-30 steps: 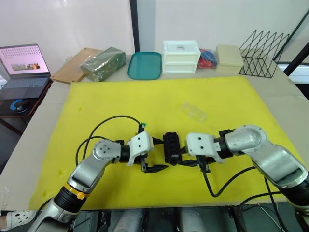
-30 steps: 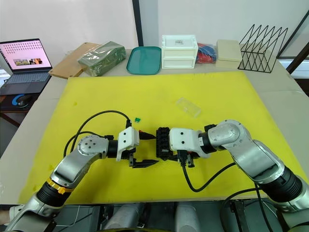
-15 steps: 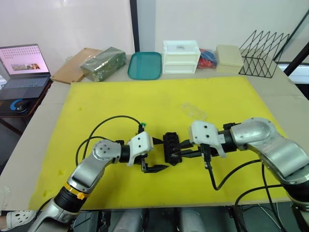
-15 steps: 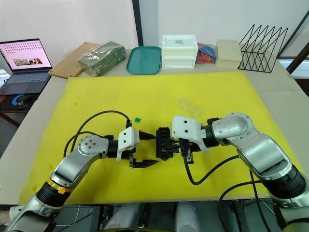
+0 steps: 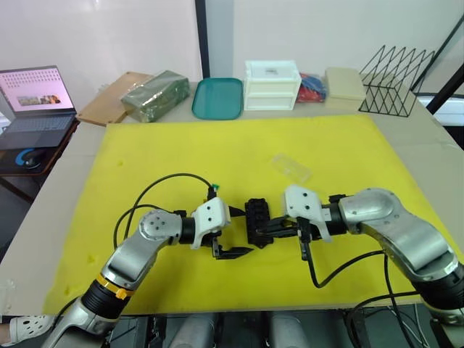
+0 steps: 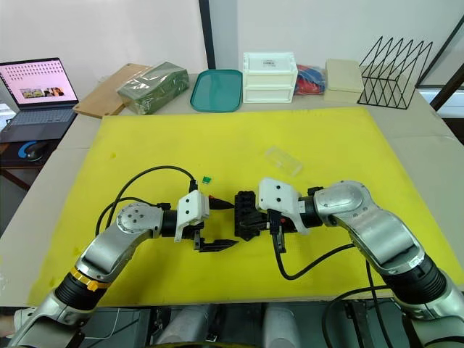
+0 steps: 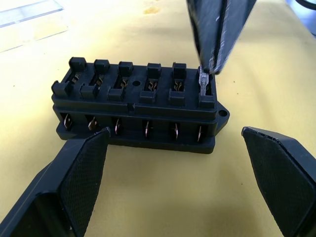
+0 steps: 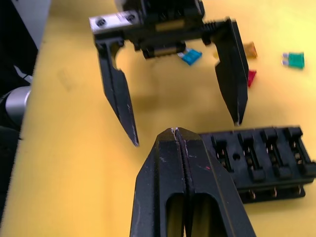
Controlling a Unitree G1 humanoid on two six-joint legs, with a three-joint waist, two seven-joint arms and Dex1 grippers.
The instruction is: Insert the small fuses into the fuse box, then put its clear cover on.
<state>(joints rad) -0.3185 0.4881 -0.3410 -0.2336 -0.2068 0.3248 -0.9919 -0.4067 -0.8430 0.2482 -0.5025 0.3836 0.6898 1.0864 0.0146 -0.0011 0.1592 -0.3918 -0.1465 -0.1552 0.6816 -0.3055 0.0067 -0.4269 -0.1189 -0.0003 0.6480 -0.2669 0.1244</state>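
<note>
Black fuse box sat mid yellow surface; right gripper's shut, empty jaws pressed on a clear fuse in an end slot. Left gripper jaws wide beside box. Clear cover lay behind.

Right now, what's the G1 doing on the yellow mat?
It is loading fuses. The right gripper, shut and empty, presses its tips on a pale fuse in an end slot of the black fuse box. The left gripper sits open just beside the box, touching nothing. The other slots look empty. A few loose fuses lie on the mat behind the left gripper, and the clear cover lies apart, farther back on the mat.
</note>
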